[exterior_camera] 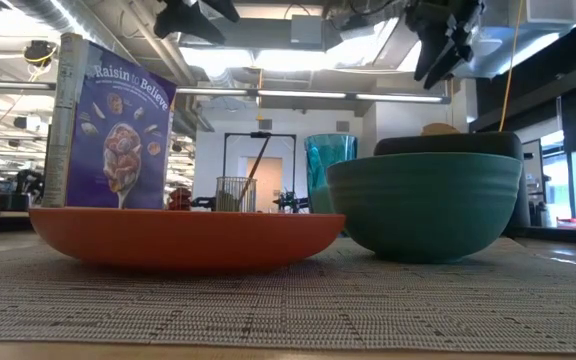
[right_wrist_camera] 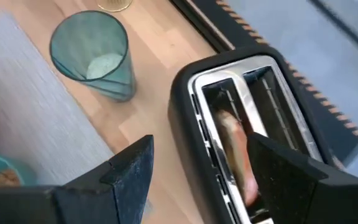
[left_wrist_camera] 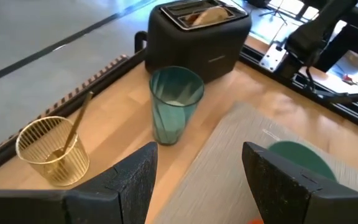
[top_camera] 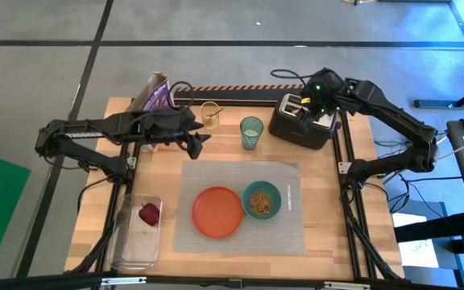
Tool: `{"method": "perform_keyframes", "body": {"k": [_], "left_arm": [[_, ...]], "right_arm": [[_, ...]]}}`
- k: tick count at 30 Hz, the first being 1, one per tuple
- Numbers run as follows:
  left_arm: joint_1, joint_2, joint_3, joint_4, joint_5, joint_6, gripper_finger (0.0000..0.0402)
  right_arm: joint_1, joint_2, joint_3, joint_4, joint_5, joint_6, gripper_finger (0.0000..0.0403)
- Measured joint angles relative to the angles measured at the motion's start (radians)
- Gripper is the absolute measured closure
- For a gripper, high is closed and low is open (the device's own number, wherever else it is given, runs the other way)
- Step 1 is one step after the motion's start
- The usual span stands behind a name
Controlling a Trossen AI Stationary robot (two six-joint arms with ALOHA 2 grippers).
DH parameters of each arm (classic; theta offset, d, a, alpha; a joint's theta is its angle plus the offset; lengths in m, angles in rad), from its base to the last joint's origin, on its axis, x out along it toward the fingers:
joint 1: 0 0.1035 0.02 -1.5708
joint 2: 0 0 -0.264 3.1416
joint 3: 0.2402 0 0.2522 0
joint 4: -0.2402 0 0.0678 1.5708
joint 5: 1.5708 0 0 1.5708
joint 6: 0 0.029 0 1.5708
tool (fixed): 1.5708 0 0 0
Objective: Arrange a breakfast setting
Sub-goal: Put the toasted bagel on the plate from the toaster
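A grey placemat (top_camera: 288, 229) lies mid-table with an orange plate (top_camera: 217, 212) and a teal bowl (top_camera: 262, 200) of cereal on it. A green cup (top_camera: 251, 132) stands beyond its far edge. A gold spoon (left_wrist_camera: 76, 124) stands in a gold wire holder (top_camera: 209, 114). A dark red fruit (top_camera: 149, 213) lies in a clear tray. A bagel-like piece (right_wrist_camera: 235, 146) sticks in a slot of the black toaster (top_camera: 300, 121). My left gripper (left_wrist_camera: 197, 155) is open and empty above the table, left of the cup. My right gripper (right_wrist_camera: 201, 149) is open above the toaster's slots.
The purple cereal box (top_camera: 155, 93) stands at the far left behind my left arm. The clear tray (top_camera: 135, 234) lies along the left edge. The toaster fills the far right corner. Bare wood shows between the tray and the placemat.
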Motion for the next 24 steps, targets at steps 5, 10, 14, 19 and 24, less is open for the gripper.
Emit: {"method": "perform_keyframes", "body": {"k": [5, 10, 14, 19, 24], "left_arm": [[-0.033, 0.0, 0.0, -0.011, -0.006, -0.005, 0.0172], [-0.065, 0.0, 0.0, -0.012, -0.045, -0.007, 0.0172], [-0.077, 0.0, 0.0, -0.019, -0.107, 0.0, 0.0172], [-0.079, 0.0, -0.002, -0.045, -0.118, -0.007, 0.0172], [-0.081, 0.0, -0.002, -0.045, -0.117, -0.035, 0.0172]], "right_arm": [[0.07, 0.0, 0.0, 0.0, 0.052, 0.03, 0.0155], [0.092, 0.0, -0.041, 0.024, 0.093, 0.024, 0.0155], [0.09, 0.003, -0.104, 0.073, 0.105, 0.002, 0.0155], [0.035, 0.003, -0.145, 0.074, 0.129, -0.051, 0.0155], [-0.07, 0.003, -0.15, 0.073, 0.057, -0.097, 0.0155]]}}
